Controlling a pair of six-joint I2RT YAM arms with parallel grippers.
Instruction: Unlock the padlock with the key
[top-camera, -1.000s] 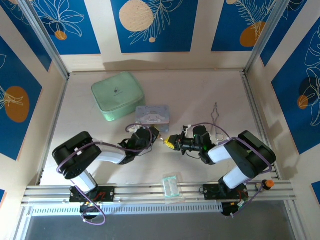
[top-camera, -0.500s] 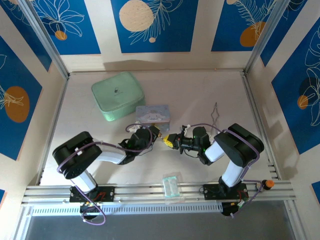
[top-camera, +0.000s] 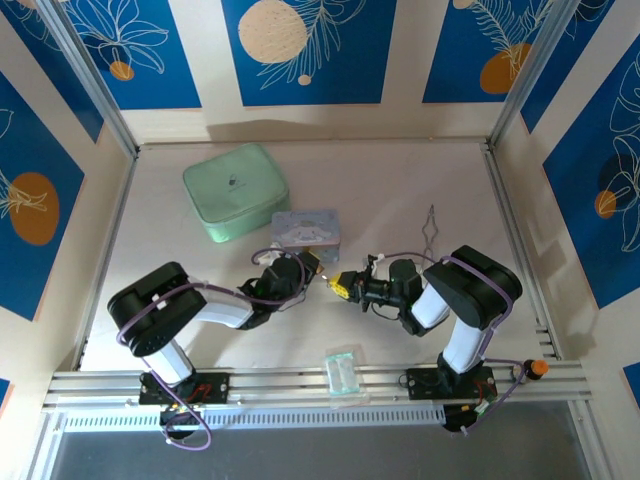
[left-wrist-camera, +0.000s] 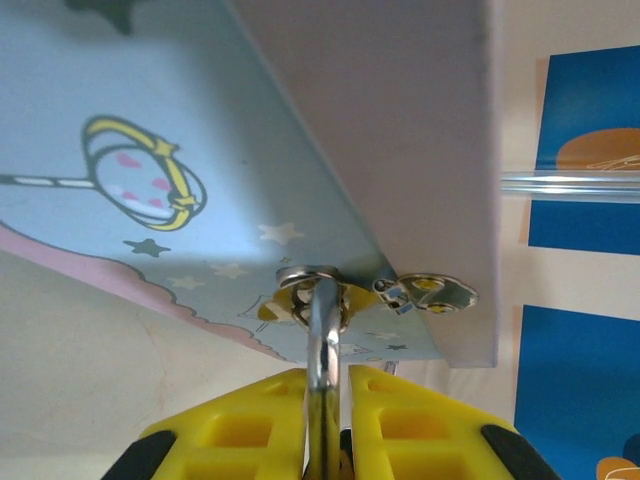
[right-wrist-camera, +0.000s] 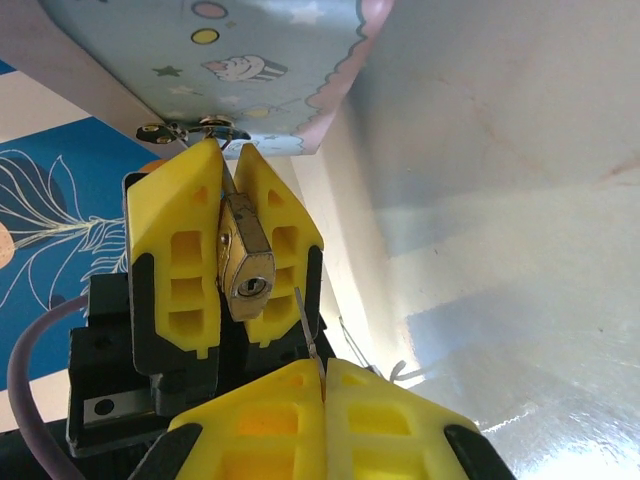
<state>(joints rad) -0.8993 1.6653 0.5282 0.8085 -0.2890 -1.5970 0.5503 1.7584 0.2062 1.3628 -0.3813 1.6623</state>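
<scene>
The brass padlock (right-wrist-camera: 245, 260) hangs by its silver shackle (left-wrist-camera: 323, 330) from the hasp of the pale-blue cartoon box (top-camera: 305, 228). My left gripper (left-wrist-camera: 327, 385) is shut on the padlock, its yellow fingers (right-wrist-camera: 180, 240) flanking the brass body, keyhole facing the right wrist camera. My right gripper (right-wrist-camera: 322, 375) is shut on the thin silver key (right-wrist-camera: 306, 325). The blade points up and its tip stands just right of the keyhole, outside it. In the top view the two grippers (top-camera: 315, 272) (top-camera: 340, 286) meet tip to tip in front of the box.
A mint-green zip case (top-camera: 235, 190) lies at the back left, touching the box's corner. A pair of silver tongs lies to the right. A small clear plastic bag (top-camera: 342, 372) rests on the front rail.
The right arm's elbow has swung inward toward the centre while its gripper stays in front of the padlock with the key. The left arm has not moved.
</scene>
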